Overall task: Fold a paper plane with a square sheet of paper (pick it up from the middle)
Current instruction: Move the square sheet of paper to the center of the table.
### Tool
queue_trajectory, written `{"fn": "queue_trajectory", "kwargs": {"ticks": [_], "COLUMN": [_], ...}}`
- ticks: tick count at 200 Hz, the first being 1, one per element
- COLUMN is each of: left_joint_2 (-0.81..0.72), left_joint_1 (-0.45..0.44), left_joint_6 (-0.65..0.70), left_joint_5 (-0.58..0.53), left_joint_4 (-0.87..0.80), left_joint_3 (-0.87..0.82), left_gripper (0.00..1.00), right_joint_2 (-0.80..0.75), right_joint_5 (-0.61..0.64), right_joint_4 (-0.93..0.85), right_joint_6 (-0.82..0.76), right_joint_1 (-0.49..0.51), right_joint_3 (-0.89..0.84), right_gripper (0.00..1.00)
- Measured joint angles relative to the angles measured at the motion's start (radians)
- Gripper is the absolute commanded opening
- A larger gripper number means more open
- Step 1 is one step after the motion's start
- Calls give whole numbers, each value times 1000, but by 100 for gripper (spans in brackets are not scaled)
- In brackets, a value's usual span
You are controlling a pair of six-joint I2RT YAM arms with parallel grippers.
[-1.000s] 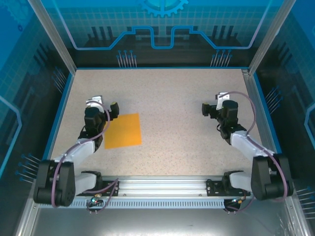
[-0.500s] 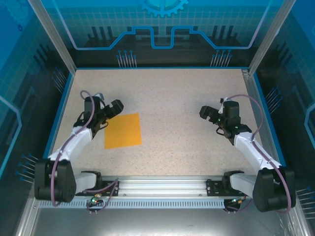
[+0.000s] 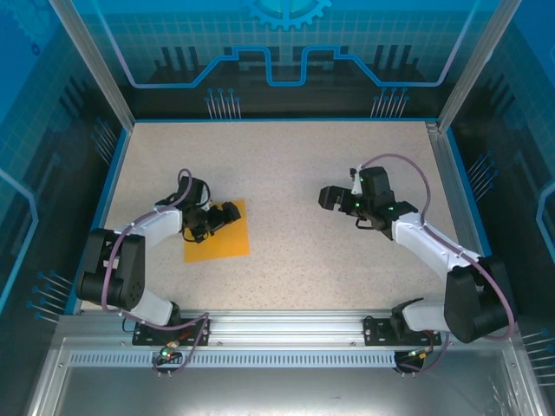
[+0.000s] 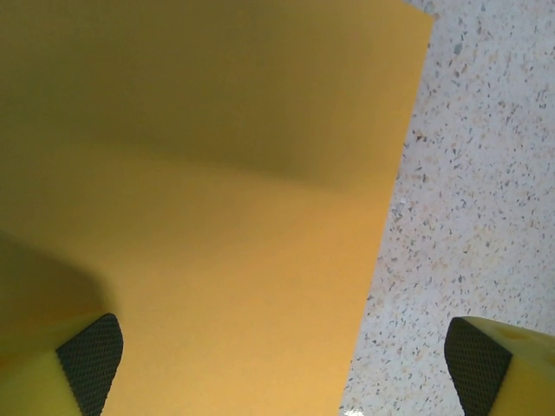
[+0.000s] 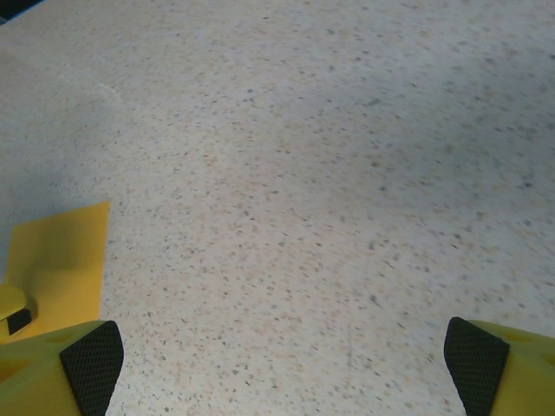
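Reaching inward, left arm (image 3: 160, 224) hovers over the square sheet of paper (image 3: 227, 243).

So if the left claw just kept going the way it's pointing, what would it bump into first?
Probably the square sheet of paper: the open left gripper tilts down over it, and the sheet lies straight ahead between its fingers. How far off is hard to tell.

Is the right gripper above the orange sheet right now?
No, the right gripper hangs over bare table, apart from the square sheet of paper, which lies under the left gripper.
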Motion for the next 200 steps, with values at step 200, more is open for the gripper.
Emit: {"fn": "queue_trajectory", "kwargs": {"ticks": [200], "left_joint_2": [-27], "left_joint_1": [-325], "left_joint_6": [-219], "left_joint_5": [-101], "left_joint_4": [160], "left_joint_3": [122], "left_gripper": [99], "right_joint_2": [217], "right_joint_5": [94], "right_joint_4": [-201], "right_joint_6": [97], "right_joint_1": [183], "right_joint_3": [180], "right_gripper": [87]}}
